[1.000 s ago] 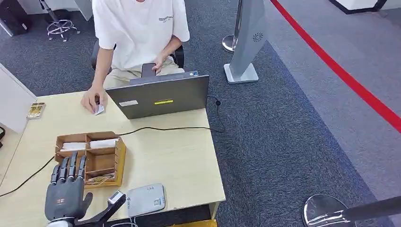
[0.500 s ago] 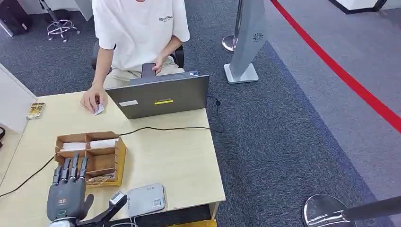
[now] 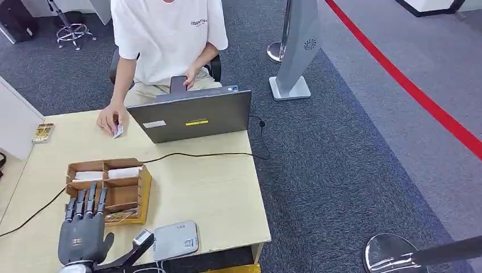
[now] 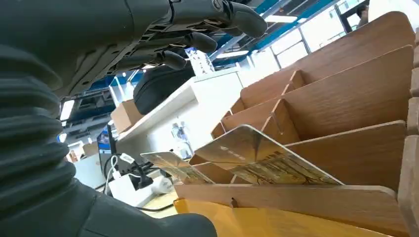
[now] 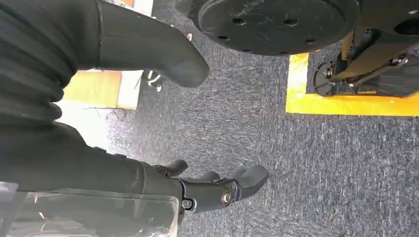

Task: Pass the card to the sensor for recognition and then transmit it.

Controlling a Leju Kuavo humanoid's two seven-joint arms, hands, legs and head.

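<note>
A wooden organizer (image 3: 109, 189) stands on the pale table, with patterned cards (image 3: 120, 215) in its nearest slot and white cards in the far slots. My left hand (image 3: 84, 230) hovers at the box's near left corner, its fingers stretched out over the slots and holding nothing. In the left wrist view two patterned cards (image 4: 257, 158) lean in the wooden slot below the spread fingers (image 4: 197, 42). A grey card reader (image 3: 175, 240) lies at the table's near edge, right of that hand. My right hand (image 5: 197, 187) hangs over the carpet, fingers loosely apart, holding nothing.
A person in a white shirt sits behind a grey laptop (image 3: 190, 116) and pinches a small card (image 3: 117, 131) on the table. A black cable (image 3: 187, 154) crosses the table. Another card (image 3: 43, 132) lies at the far left edge. A stand base (image 3: 389, 253) sits on the carpet.
My left hand has dipped slightly. The person's hand has tilted its card up a bit.
</note>
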